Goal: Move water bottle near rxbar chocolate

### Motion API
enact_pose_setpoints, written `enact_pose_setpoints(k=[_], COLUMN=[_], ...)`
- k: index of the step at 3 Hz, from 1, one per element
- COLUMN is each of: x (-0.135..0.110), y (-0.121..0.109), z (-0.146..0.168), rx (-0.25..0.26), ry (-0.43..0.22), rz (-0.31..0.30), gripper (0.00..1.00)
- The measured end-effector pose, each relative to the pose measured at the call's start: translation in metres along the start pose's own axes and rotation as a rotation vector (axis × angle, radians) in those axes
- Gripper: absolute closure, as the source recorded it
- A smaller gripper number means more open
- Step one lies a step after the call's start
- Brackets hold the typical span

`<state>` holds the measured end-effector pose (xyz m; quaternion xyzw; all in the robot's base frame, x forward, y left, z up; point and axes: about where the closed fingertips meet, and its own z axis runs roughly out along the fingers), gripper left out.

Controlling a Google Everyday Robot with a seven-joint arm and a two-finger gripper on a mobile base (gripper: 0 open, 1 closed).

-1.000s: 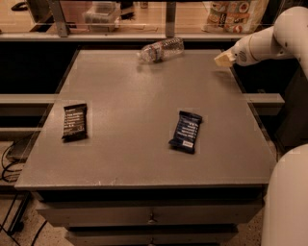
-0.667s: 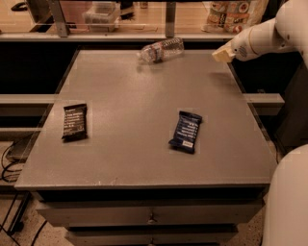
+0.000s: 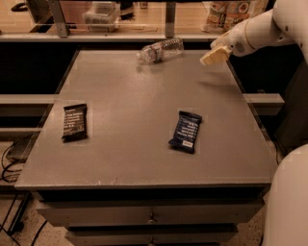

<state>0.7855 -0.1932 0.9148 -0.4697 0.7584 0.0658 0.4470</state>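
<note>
The water bottle [image 3: 161,50], clear and crinkled, lies on its side at the far edge of the grey table [image 3: 139,120]. The rxbar chocolate [image 3: 74,121], a black wrapper with white text, lies flat near the table's left edge. My gripper [image 3: 214,55], with pale fingertips, hangs above the far right part of the table, to the right of the bottle and apart from it. It holds nothing.
A navy-blue bar wrapper with a white label patch [image 3: 186,131] lies right of centre. A shelf behind the table holds a clear container [image 3: 101,12] and snack bags [image 3: 228,12]. My white base [image 3: 288,202] fills the lower right. Cables lie on the floor at left.
My gripper has moved left and slightly up, closer to the water bottle. The bottle and both bars have not moved.
</note>
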Motion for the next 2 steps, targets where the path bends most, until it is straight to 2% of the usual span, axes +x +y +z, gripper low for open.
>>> enact_pose_setpoints(k=[1,2], x=[0.0002,0.0002], y=[0.0017,0.0018], z=[0.0035,0.0036], rx=[-0.006,-0.006], ry=[0.001,0.001], rz=[-0.001,-0.001], gripper=[0.0,0.0])
